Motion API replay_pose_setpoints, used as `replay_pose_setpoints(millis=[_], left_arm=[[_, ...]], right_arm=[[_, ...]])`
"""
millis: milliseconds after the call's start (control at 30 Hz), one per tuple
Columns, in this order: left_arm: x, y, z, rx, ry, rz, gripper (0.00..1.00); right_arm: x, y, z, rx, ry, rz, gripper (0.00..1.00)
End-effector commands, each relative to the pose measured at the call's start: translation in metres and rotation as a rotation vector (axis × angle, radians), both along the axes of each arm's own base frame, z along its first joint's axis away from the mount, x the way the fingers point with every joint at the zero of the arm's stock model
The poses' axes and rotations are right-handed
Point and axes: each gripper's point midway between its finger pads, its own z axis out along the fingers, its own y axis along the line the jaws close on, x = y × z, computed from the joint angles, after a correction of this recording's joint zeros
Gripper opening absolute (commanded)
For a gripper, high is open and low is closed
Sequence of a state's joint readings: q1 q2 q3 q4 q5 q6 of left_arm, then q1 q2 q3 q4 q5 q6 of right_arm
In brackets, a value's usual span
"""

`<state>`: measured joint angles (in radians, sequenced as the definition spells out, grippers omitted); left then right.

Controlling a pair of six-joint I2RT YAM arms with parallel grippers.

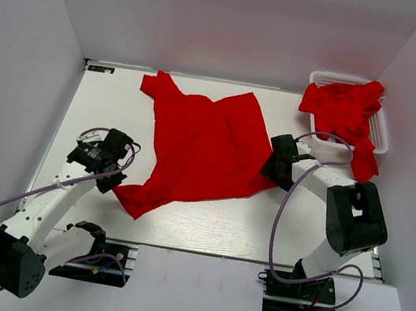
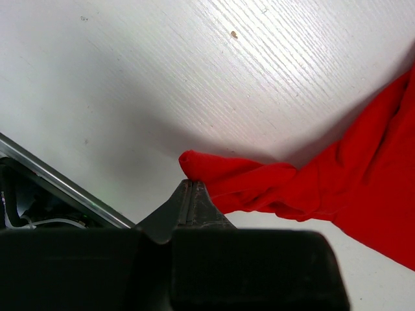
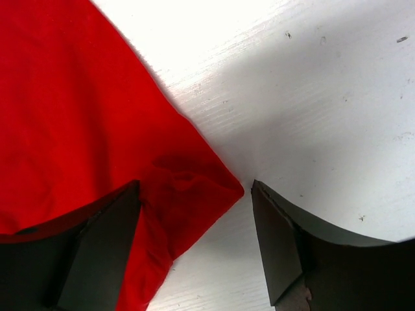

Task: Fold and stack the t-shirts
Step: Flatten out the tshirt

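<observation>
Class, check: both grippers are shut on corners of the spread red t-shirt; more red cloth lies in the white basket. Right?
No: the right wrist view shows the right gripper open, a t-shirt corner between its fingers; only the left gripper is shut on one. The rest stands.

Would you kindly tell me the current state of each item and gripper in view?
spread t-shirt: unfolded, mostly flat, near corner bunched.
basket: upright, holding a heap.
heaped t-shirts: crumpled, spilling over the basket's rim.
left gripper: shut on the spread t-shirt's bunched corner.
right gripper: open, straddling its right corner.
</observation>
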<state>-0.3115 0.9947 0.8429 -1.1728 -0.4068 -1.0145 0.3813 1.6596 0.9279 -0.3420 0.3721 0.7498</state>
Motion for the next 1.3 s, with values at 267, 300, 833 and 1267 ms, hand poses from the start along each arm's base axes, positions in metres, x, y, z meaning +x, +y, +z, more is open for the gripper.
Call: replay_pose_setpoints(millis=[267,300,833,1267], left_arm=[[0.001,0.002,0.005,-0.002,-0.035,0.001,0.00],[0.003,0.001,0.007,-0.005,-0.044,0.001,0.00],[0.059,0.010,0.204,0.049,-0.582,-0.095,0.00],[0.018,0.023,0.450,-0.002,-1.267,-0.127,0.00]], right_arm=[[-0.007,0.000,-0.008,0.015,0.017,-0.011,0.17],[-0.008,0.000,-0.008,0.018,0.017,-0.003,0.00],[0.041,0.006,0.242,0.033,-0.646,0.210,0.00],[-0.035,-0.049,0.549,-0.085,-1.343,0.168,0.00]])
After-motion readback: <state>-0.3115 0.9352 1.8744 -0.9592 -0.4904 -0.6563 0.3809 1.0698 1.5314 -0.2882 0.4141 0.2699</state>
